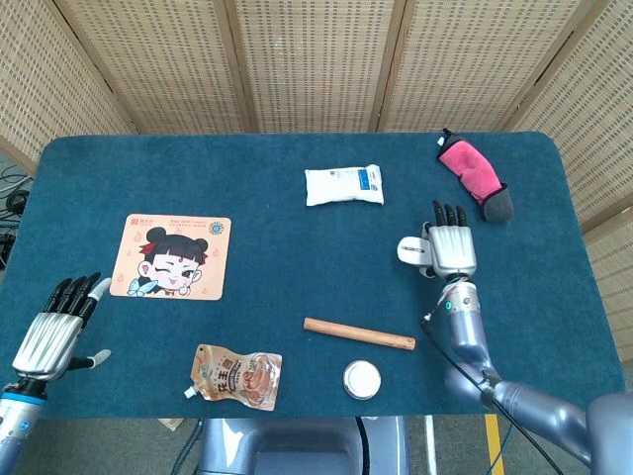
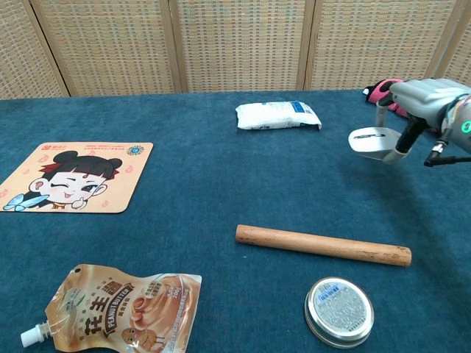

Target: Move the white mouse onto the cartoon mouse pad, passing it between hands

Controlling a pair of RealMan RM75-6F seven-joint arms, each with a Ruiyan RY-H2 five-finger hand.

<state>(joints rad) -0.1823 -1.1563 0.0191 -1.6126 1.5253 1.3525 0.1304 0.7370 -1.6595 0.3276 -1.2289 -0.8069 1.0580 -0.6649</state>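
My right hand (image 1: 450,250) (image 2: 423,103) grips the white mouse (image 1: 411,250) (image 2: 371,142) and holds it in the air over the right half of the table, left of the pink cloth. The cartoon mouse pad (image 1: 171,256) (image 2: 70,176) lies flat at the left side with nothing on it. Far from both, my left hand (image 1: 56,332) hovers open near the front left corner, fingers spread; the chest view does not show it.
A white packet (image 1: 343,185) (image 2: 278,115) lies at the back centre. In front lie a wooden rod (image 1: 358,334) (image 2: 322,245), a round tin (image 1: 362,378) (image 2: 338,312) and a peanut butter pouch (image 1: 236,377) (image 2: 121,309). The pink cloth (image 1: 473,172) sits at the back right.
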